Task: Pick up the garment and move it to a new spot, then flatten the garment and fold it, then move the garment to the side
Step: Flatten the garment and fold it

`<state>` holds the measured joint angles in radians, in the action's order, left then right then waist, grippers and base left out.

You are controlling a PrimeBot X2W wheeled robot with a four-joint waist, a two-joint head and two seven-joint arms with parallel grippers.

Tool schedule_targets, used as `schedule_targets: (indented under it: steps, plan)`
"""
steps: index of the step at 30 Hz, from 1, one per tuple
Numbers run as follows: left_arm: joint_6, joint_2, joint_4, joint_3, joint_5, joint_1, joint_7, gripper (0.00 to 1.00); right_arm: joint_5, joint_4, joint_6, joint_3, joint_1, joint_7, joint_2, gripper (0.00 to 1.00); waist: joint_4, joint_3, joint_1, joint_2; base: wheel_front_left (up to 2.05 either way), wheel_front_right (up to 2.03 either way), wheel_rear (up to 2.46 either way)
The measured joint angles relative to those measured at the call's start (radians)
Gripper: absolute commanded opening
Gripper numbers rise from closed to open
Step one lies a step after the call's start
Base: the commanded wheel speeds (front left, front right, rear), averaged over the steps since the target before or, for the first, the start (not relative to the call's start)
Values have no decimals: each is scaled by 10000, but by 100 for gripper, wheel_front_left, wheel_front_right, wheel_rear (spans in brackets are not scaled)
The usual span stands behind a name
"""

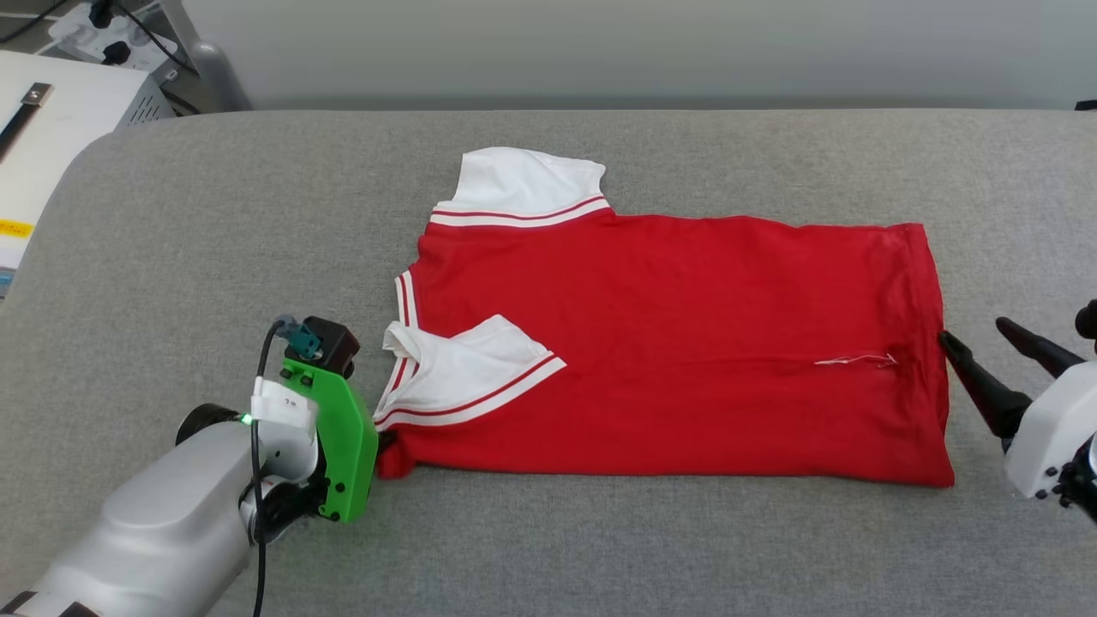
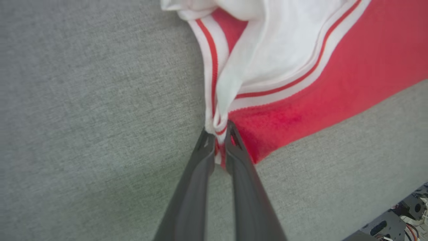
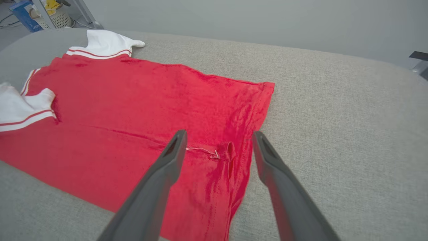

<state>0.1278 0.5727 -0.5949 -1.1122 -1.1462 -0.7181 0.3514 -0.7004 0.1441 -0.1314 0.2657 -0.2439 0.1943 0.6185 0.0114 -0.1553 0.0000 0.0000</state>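
Note:
The garment [image 1: 668, 343], a red T-shirt with white striped sleeves, lies flat on the grey padded table [image 1: 214, 214], collar end to the left and hem to the right. My left gripper [image 1: 384, 441] sits at its near left corner, mostly hidden behind the green wrist mount. In the left wrist view the gripper [image 2: 217, 132] is shut on the striped trim and red edge of the garment [image 2: 334, 83]. My right gripper [image 1: 972, 330] stands open at the hem. In the right wrist view its fingers [image 3: 219, 133] straddle the hem of the garment [image 3: 150, 100], one finger over the cloth, one over the table.
A white box [image 1: 51, 146] and a power strip [image 1: 103, 26] with cables stand beyond the table's far left corner. A pale wall runs behind the table. A loose white thread [image 1: 857, 360] lies on the red cloth near the hem.

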Motion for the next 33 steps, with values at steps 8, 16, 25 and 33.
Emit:
schedule_targets:
  steps: [8,16,25,33]
  plan:
    - [-8,570,1216,-12,100,11,-435,0,107,-474,0,-109,-75,4136,867,100,150,157,0,0,0,0,0]
    - [-190,669,1787,-6,376,2,-445,0,17,472,0,-123,-291,5244,140,100,262,-220,0,0,0,0,0]
    - [-278,635,1891,23,476,-28,-575,0,125,2345,2,270,-766,4899,-531,100,481,-749,0,0,0,0,0]
    - [-278,631,1726,56,326,333,-918,0,-253,2627,2,872,-859,3854,-504,0,494,-585,0,0,0,0,0]
